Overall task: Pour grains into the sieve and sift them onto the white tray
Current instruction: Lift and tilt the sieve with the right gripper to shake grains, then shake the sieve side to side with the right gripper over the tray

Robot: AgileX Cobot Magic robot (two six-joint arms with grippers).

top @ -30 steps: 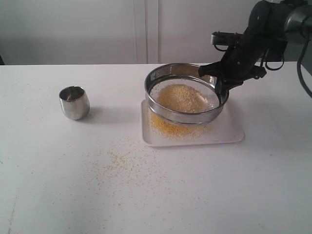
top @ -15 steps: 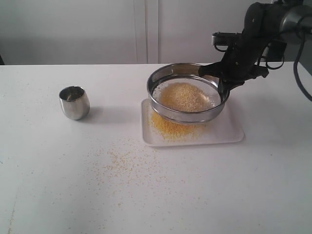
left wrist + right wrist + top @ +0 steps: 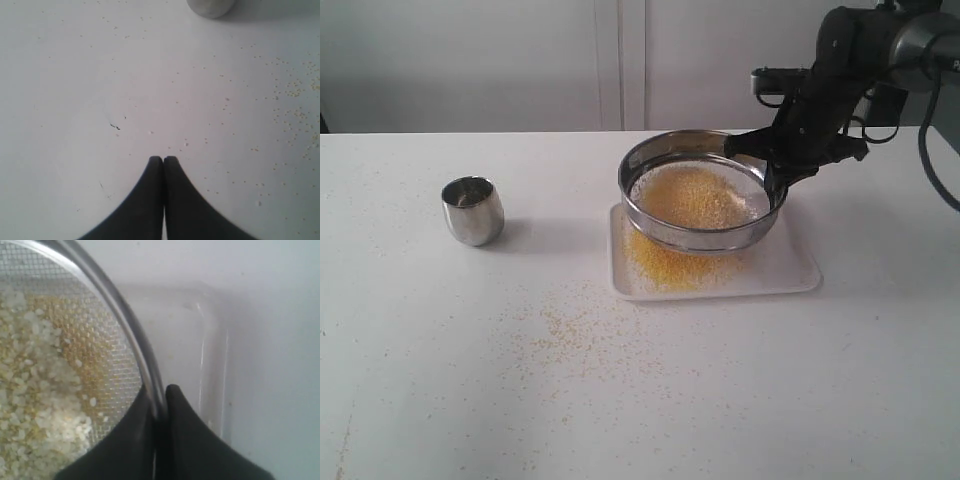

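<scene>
The round steel sieve hangs tilted just above the white tray, with my right gripper shut on its far right rim. Yellow and pale grains lie heaped on its mesh, and fine yellow grains are piled on the tray below. In the right wrist view the black fingers pinch the sieve rim, with whitish grains on the mesh and the tray corner beyond. My left gripper is shut and empty, well above the bare table; it does not show in the exterior view.
A small steel cup stands upright on the table's left side; its base shows in the left wrist view. Spilled grains are scattered over the white table in front of the tray, and loose grains show near the left gripper.
The sieve has shifted slightly from side to side over the tray in my right gripper's hold, ending a little further back. The left gripper and the cup have not moved.
</scene>
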